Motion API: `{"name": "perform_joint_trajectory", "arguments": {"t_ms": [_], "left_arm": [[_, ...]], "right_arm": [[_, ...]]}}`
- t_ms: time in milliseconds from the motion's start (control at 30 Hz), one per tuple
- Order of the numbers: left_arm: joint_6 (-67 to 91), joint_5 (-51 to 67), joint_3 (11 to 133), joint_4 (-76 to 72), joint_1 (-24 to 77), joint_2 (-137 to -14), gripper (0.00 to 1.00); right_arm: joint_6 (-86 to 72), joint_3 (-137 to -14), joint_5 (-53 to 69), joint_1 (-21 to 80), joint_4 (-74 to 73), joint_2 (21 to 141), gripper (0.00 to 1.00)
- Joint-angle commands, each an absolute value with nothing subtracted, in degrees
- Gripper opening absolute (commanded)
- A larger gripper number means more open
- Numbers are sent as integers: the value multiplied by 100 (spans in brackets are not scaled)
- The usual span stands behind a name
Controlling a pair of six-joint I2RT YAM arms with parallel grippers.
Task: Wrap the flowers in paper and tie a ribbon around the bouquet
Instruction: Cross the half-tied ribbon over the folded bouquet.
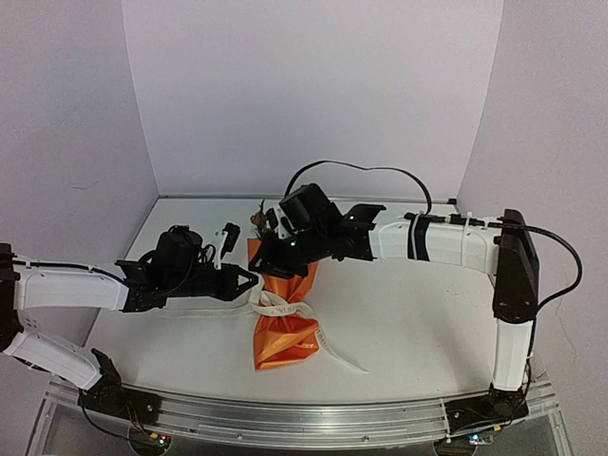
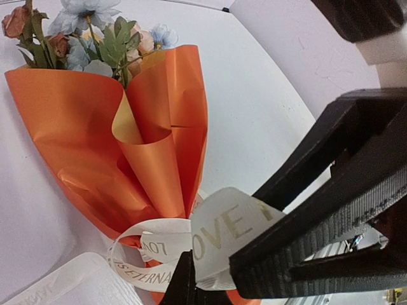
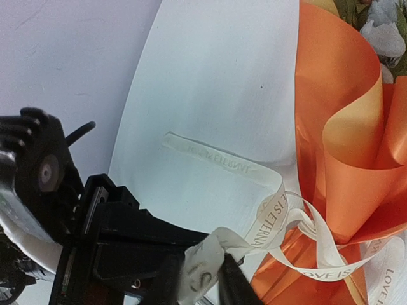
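The bouquet lies on the table with its orange paper [image 1: 285,332] tapering toward the near edge. The flowers [image 1: 258,220] poke out at the far end; in the left wrist view the flowers [image 2: 95,38] show pale blue and peach above the paper [image 2: 82,140]. A white lettered ribbon [image 1: 280,306] loops round the wrap's waist. My left gripper [image 2: 213,279] is shut on a ribbon [image 2: 229,229] fold just left of the wrap. My right gripper [image 3: 198,279] has its fingers slightly parted, with the ribbon [image 3: 270,213] end lying crumpled between them.
A loose ribbon tail [image 1: 337,356] trails over the table toward the front right. Another stretch of ribbon [image 3: 216,162] lies flat on the table left of the wrap. White walls close in the back and sides. A metal rail [image 1: 304,418] runs along the near edge.
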State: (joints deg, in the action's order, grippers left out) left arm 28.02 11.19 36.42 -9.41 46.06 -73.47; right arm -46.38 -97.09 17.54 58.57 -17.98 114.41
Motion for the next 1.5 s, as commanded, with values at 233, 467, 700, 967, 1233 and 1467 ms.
{"name": "perform_joint_trajectory", "arguments": {"t_ms": [233,467,700,967,1233,1467], "left_arm": [[3091,597,3208,-1416,4579,-6799,0],[3098,687,3169,-1488,4579,-6733,0],[3080,695,3206,-1445,4579,-6773,0],[3098,706,3256,-1424,4579,-6876,0],[3097,727,3305,-1423,4575,-6970,0],[3087,716,3330,-1367,4570,-6993,0]], "right_arm": [[-3573,-8577,1222,5913,-1679,10352,52],[-1513,-8758,1170,6263,-2106,10745,50],[-1110,-9235,1007,6307,-2312,11442,44],[-963,-9487,488,6400,-2322,11833,44],[-906,-9564,349,6459,-2330,11948,45],[-853,-9781,384,6478,-2423,12204,46]]}}
